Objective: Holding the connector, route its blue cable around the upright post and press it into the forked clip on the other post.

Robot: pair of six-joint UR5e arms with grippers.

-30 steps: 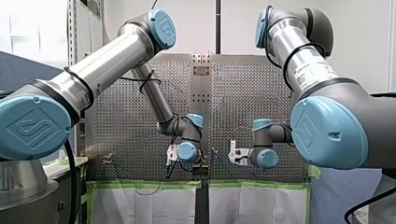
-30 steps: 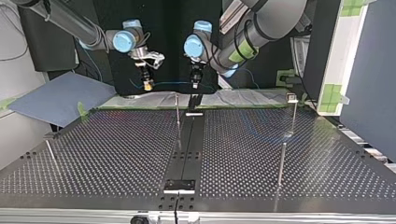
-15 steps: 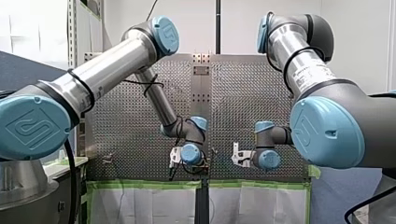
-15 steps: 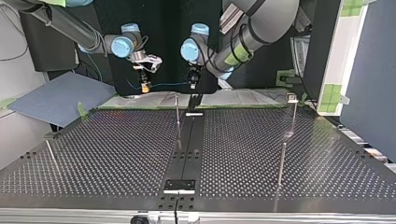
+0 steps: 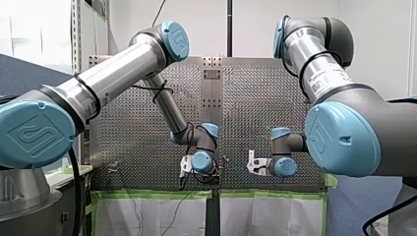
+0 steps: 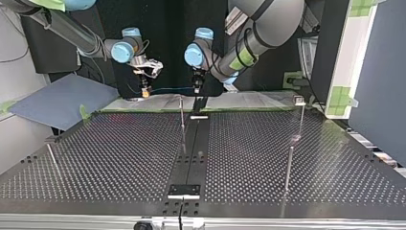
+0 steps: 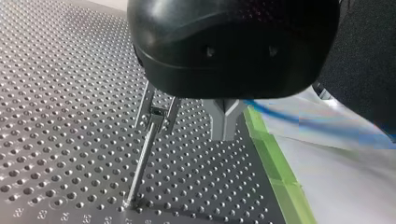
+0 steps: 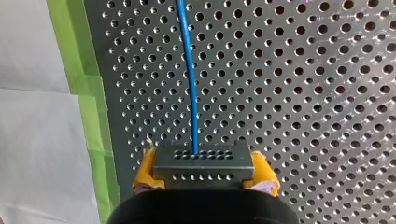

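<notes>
The bench [image 6: 119,158] is perforated plate with thin posts standing on it, and both arms work at its far edge in the top view, above the plate. My right claw [image 6: 145,90] is closed on the connector [image 8: 203,162], its yellow pads [image 8: 145,168] bearing on the two ends, so the cable [image 8: 189,74] leaves the connector's face straight ahead, clear of the pads. I judge this grip is chosen to keep the cable's exit free while it is steered. My left claw [image 7: 224,130] appears pinched shut on the same cable further along. The span between the two claws runs nearly level and looks taut, which I judge gives control for routing. The forked clip [image 7: 156,113] tops a post [image 7: 140,172] just beside my left fingers and apart from them. The cable runs off to the fingers' other side, not yet in the fork.
</notes>
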